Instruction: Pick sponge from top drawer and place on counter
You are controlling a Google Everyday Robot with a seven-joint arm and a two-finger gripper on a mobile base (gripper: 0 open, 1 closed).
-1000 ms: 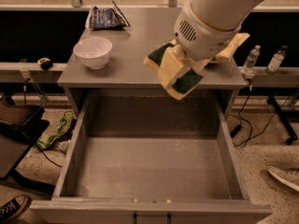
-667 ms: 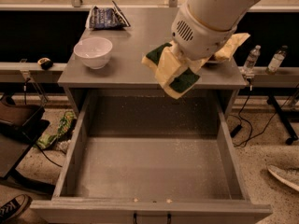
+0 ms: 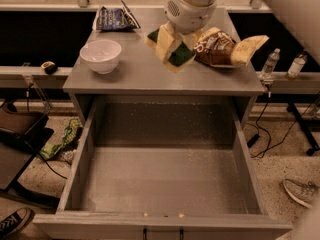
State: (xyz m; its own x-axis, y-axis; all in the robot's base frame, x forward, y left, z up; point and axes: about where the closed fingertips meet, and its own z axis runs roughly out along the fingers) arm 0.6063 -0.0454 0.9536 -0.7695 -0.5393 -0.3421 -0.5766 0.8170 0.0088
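Note:
My gripper [image 3: 170, 49] is over the middle of the counter [image 3: 135, 74], well behind the open top drawer [image 3: 165, 174]. It is shut on the sponge [image 3: 179, 55], whose dark green face and yellow foam show between the pale fingers [image 3: 165, 44]. The sponge hangs well above the counter top, right of the white bowl and left of the snack bag. The drawer is pulled fully out; its speckled bottom is bare and its dark handle shows at the front edge.
A white bowl [image 3: 100, 55] stands at the counter's left. A dark blue chip bag [image 3: 114, 20] lies at the back left. A brown-and-yellow snack bag [image 3: 222, 46] lies at the right. Bottles [image 3: 270, 63] stand on the ledge to the right. Shoes and cables lie on the floor.
The gripper with the sponge has moved away from the drawer, farther back over the middle of the counter.

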